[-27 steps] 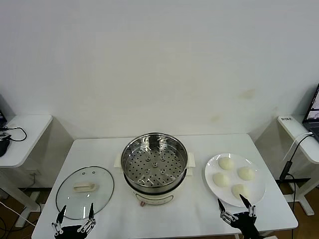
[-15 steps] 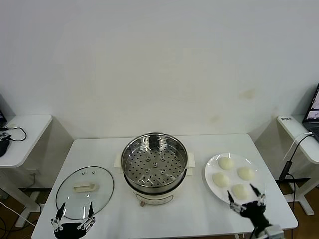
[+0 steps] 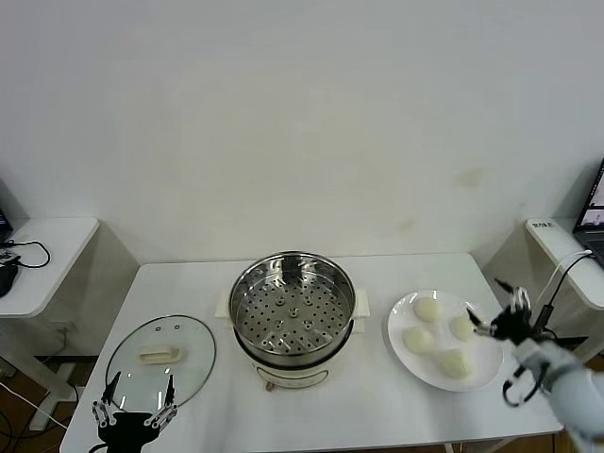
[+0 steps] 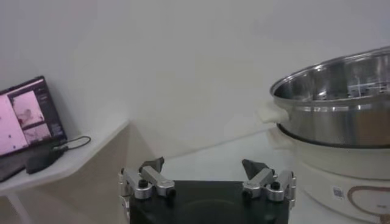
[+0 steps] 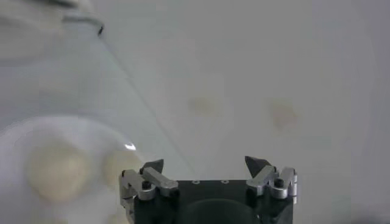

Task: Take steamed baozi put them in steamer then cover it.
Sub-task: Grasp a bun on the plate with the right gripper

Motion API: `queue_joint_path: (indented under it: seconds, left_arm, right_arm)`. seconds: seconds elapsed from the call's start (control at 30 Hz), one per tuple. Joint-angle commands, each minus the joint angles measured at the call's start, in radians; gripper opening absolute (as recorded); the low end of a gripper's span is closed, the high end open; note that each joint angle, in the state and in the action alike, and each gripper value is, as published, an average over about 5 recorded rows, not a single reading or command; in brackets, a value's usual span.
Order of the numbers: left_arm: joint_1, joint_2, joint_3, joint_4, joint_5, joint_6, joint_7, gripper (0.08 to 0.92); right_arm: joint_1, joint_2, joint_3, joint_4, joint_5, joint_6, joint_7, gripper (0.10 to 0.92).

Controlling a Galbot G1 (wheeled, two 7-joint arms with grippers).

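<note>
Your right gripper (image 3: 497,304) hangs over the right edge of the white plate (image 3: 408,350), jaws spread wide and holding nothing. It is held well above the rightmost of the four steamed baozi (image 3: 455,363), which all lie on the plate; no fingertip touches that bun. The right wrist view shows the buns only as pale blurs.

Your left gripper (image 3: 135,408) is parked high above the desk's (image 3: 377,406) near edge, just short of the cover (image 3: 160,363), jaws wide, empty.

The cover lies flat on the desk, left of the steamer (image 3: 293,304), handle up. The steamer stands mid-desk in its cream pot base, basket bare, uncovered.
</note>
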Motion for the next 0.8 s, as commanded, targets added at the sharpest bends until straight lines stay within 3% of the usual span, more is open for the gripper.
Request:
queue_joint_path:
  seconds: [0.03,0.3,0.8]
  left_arm:
    - [-0.004,-0.002,-0.010,-0.008,0.031,0.017,0.013,0.823]
    - [-0.017,0.004,-0.024,-0.006,0.031,0.020,0.017,0.823]
    - [-0.034,0.011,-0.079,0.006,0.027,0.027,0.032,0.823]
  right_arm:
    - [0.677,-0.203,-0.616,-0.292,-0.004,0.041,-0.341,0.823]
    - [0.870,-0.118,-0.892,-0.437,0.013,0.069,-0.507,0.823]
    - [0.948,0.215,-1.041,-0.702,-0.012,0.093,-0.508,0.823]
